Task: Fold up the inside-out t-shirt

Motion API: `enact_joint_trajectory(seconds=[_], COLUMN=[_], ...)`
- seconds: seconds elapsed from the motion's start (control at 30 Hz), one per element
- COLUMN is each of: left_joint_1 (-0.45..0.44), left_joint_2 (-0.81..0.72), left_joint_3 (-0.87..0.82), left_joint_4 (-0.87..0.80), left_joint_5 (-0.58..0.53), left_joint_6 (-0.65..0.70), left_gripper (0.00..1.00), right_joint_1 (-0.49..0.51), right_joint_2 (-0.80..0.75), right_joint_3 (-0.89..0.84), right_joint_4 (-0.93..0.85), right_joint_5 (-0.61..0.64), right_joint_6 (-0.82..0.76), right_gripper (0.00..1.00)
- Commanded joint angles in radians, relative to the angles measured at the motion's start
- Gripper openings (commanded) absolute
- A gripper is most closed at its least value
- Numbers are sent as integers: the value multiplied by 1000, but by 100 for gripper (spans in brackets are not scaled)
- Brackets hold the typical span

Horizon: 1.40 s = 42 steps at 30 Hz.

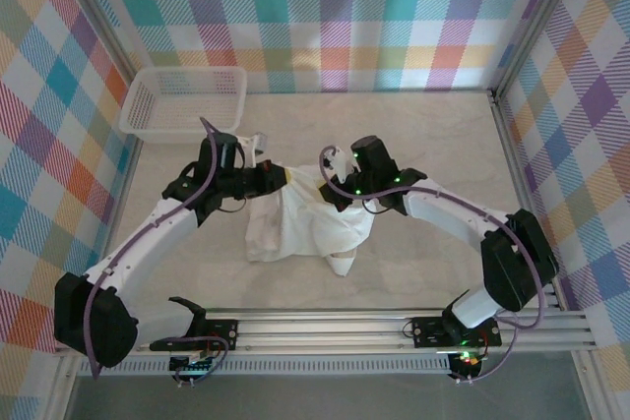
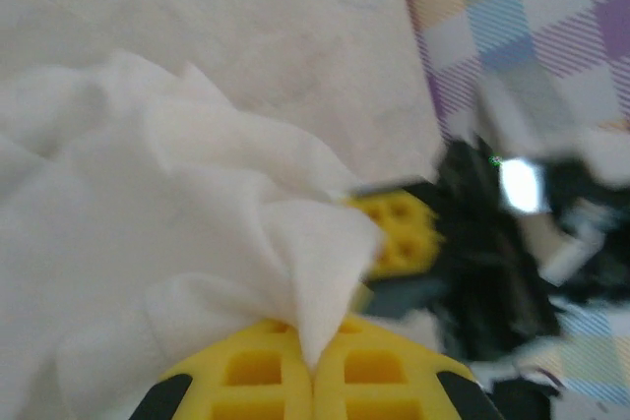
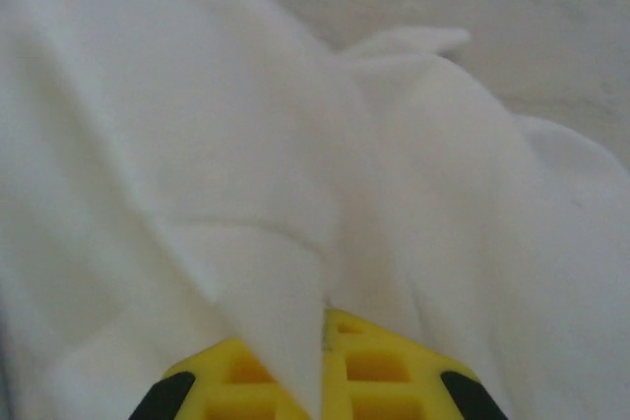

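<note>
The inside-out t-shirt [image 1: 300, 223] is a bunched white heap at the table's middle, its top edge lifted between my two arms. My left gripper [image 1: 281, 177] is shut on a fold of the t-shirt [image 2: 197, 243] at its upper left; in the left wrist view the cloth runs down into the pressed-together yellow fingers [image 2: 256, 371]. My right gripper [image 1: 330, 187] is shut on the upper right part of the t-shirt [image 3: 295, 174], and a pointed fold enters between its yellow fingers [image 3: 379, 366]. The two grippers are close together; the right gripper's yellow finger [image 2: 399, 228] shows in the left wrist view.
A white plastic mesh basket [image 1: 183, 100] stands at the back left against the plaid wall. Plaid walls enclose the table on three sides. Bare tabletop [image 1: 443, 135] lies behind and to the right of the shirt. An aluminium rail [image 1: 325, 327] runs along the near edge.
</note>
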Motion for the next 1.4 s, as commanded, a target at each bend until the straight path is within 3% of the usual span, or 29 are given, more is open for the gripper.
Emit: enact_joint_trajectory(seconds=[0.0,0.17,0.33,0.43,0.53,0.73,0.87,0.97,1.07,1.13,1.2,1.23,1.37], left_joint_1=[59,75,78,78,59,-135,-273,-301,-301,-301,-297,-290,-225], left_joint_2=[81,218,136,23,-73,-73,67,119,150,169,176,171,103], left_joint_3=[47,72,86,83,66,54,178,168,147,155,153,143,16], left_joint_4=[-70,1,-71,-168,-224,-131,-223,-212,-171,-148,-103,-70,264], left_joint_5=[-141,-95,-125,-161,-152,-99,-218,-364,-447,-411,-318,-261,29], left_joint_6=[109,126,137,117,6,-257,-178,-124,-90,-70,-59,-69,-244], left_gripper=[0,1,32,37,38,36,68,73,64,44,11,0,0], right_joint_1=[-2,-47,-93,-115,-117,-111,-104,-102,-102,-118,-172,-203,-314], right_joint_2=[-146,-191,-167,-136,-96,-39,-42,-47,-52,-40,2,23,130], right_joint_3=[41,25,44,68,125,192,199,205,210,212,219,219,235], right_joint_4=[63,263,165,79,-22,-90,-95,-102,-105,-80,-55,-56,-137], right_joint_5=[-315,-447,-347,-286,-257,-271,-262,-277,-279,-317,-394,-422,-464], right_joint_6=[248,593,614,613,602,611,629,635,649,697,785,812,755], right_gripper=[0,0,0,0,0,0,0,0,0,0,0,0,3])
